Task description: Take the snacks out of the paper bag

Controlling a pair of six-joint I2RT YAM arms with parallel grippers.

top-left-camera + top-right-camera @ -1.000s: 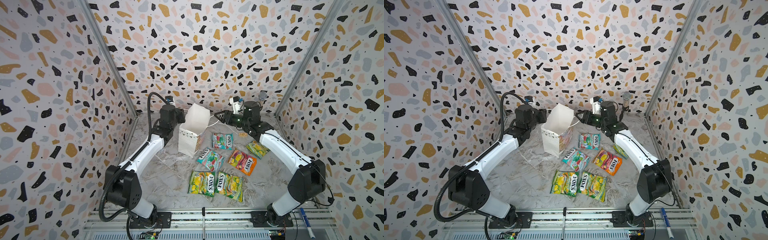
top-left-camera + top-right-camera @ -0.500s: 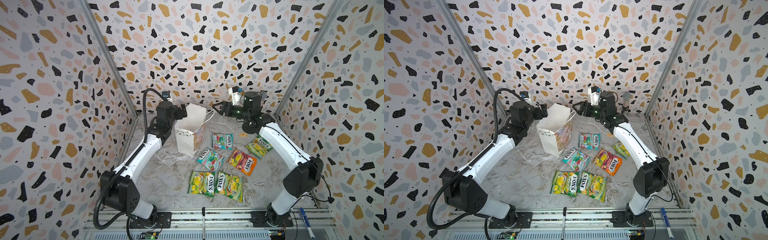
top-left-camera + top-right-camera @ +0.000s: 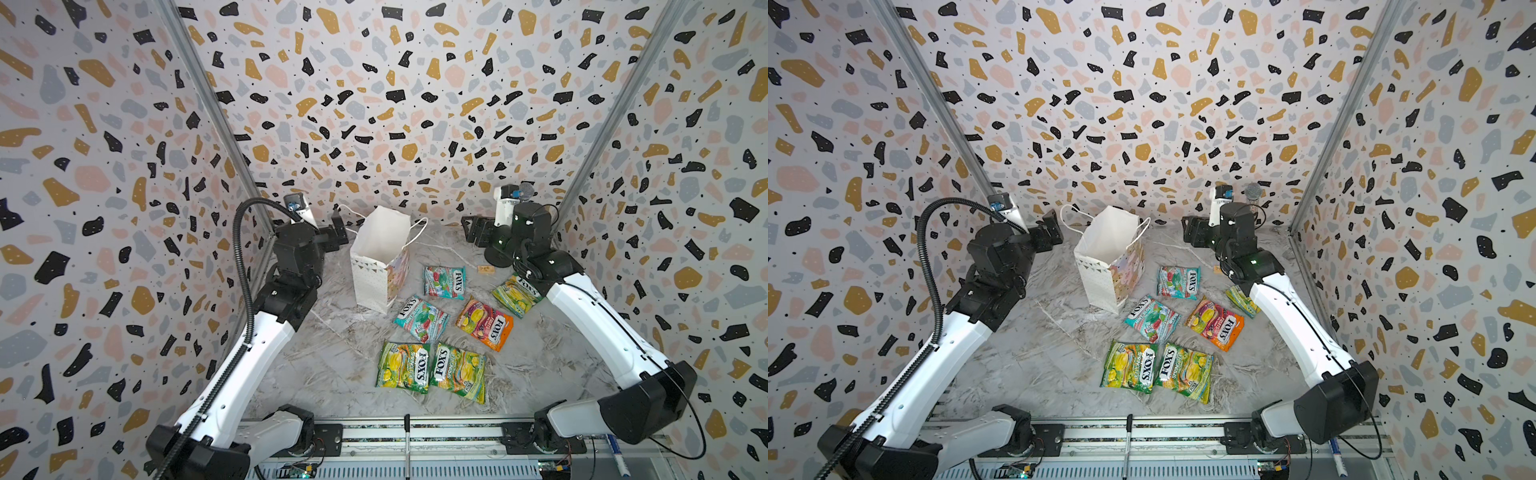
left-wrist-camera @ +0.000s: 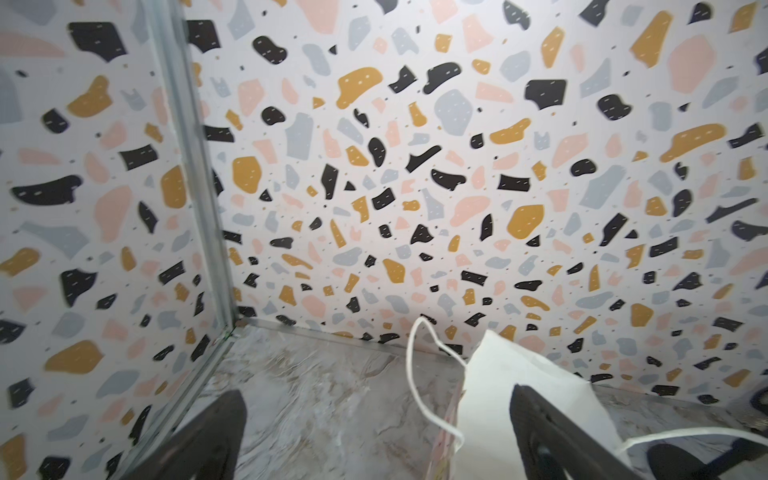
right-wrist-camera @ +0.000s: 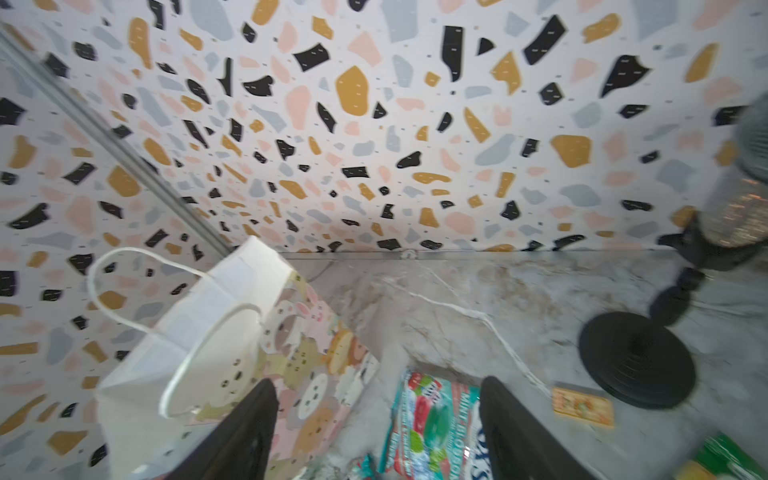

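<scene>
Biggest item, paper bag (image 3: 376,259): prob. v. light, thin-walled, likely to crease or tip if nudged. Best taken by top rim or a cord handle, not by squeezing walls. Tall, white, open-mouthed, small triangle marks on front, cartoon-animal print on one side, cord handles sticking up. Upright at back-centre of worktop (image 3: 328,374); inside looks bare as far as visible. Then snacks (image 3: 421,319): prob. light, soft, glossy so slippery, lying flat w/ little to get under. Pinch at a crimped edge or corner. Six "FOX'S" packets, all outside bag, spread in front & to right of it. Two green-yellow nearest front, touching side by side, then two teal-red, one orange-pink, one more green-yellow partly hidden by right arm. Left gripper (image 4: 378,415): spread wide, nothing held, just beside bag. Right gripper (image 5: 378,386): spread too, empty, off to the right of bag.
</scene>
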